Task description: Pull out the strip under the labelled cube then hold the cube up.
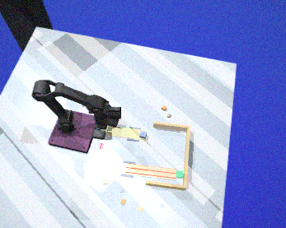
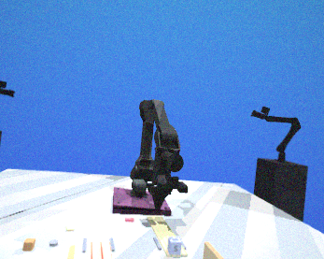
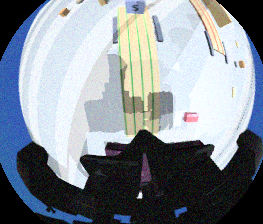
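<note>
While the arm folds low over its base, the clenched hand (image 2: 158, 198) hovers just off the yellow strip's (image 1: 124, 132) near end, grasping nothing.
</note>
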